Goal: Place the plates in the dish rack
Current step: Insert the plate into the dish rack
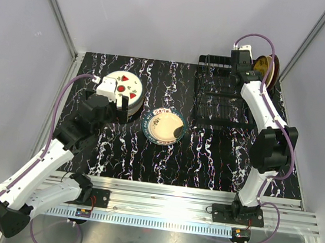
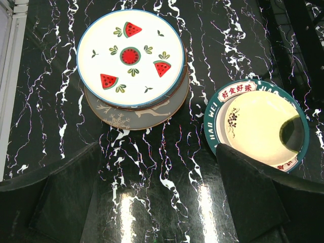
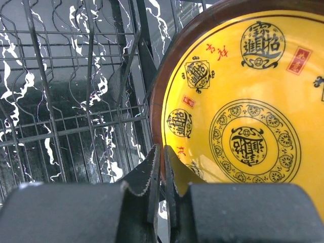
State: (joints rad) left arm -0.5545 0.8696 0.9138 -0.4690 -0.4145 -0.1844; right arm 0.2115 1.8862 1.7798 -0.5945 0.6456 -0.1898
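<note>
Here, yellow plate point(image 3: 243, 126), rim in right gripper point(image 3: 161, 151)

Glossy glazed ceramic plates point(image 2: 130, 58), black wire dish rack point(image 1: 218, 104), polished marble-look tabletop point(image 2: 152, 177).

Watermelon plate point(image 2: 130, 58) white, red slices; yellow plate point(image 3: 243, 126) brown-rimmed; rack point(image 1: 218, 104) black.

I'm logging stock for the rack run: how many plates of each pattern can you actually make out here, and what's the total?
watermelon plate: 1
grey snowflake plate: 1
teal-rimmed plate: 1
smaller cream plate: 1
yellow brown-rimmed plate: 1
Total: at least 5 plates that can be told apart; more may lie hidden beneath the watermelon plate.
</note>
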